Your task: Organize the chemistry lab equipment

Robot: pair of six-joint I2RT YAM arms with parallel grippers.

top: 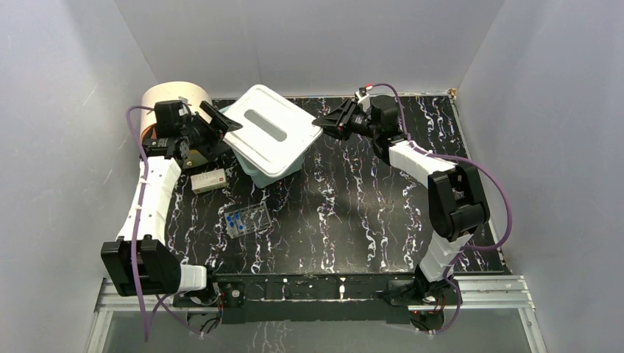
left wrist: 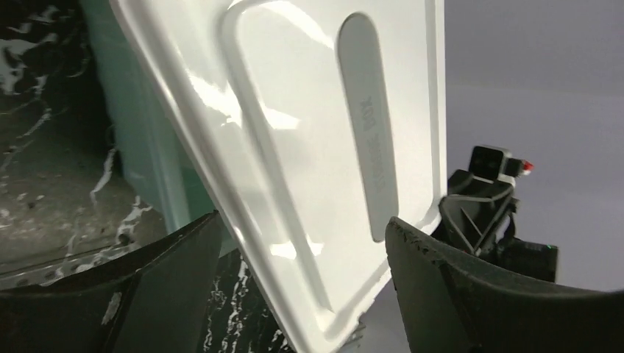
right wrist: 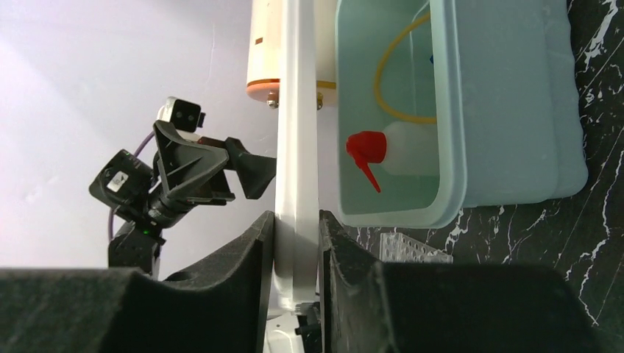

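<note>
My right gripper [top: 321, 123] is shut on the right edge of a white bin lid [top: 266, 131] and holds it tilted over a pale teal bin [top: 274, 175]. In the right wrist view the lid [right wrist: 296, 110] stands edge-on between my pads [right wrist: 257, 250]. The bin [right wrist: 508, 110] holds the red-nozzled white squeeze bottle [right wrist: 397, 151] and the amber tubing loop [right wrist: 390, 81]. My left gripper [top: 221, 121] is open at the lid's left edge, and the lid's corner [left wrist: 294, 147] lies between its spread fingers [left wrist: 441, 287]. A clear rack with blue-capped vials [top: 246, 220] lies on the table. The syringe and tongs are hidden.
The cream-and-orange drum [top: 173, 95] stands at the back left behind my left arm. A small white box with a red label [top: 208, 180] lies left of the bin. The table is black marble-patterned, with grey walls on three sides.
</note>
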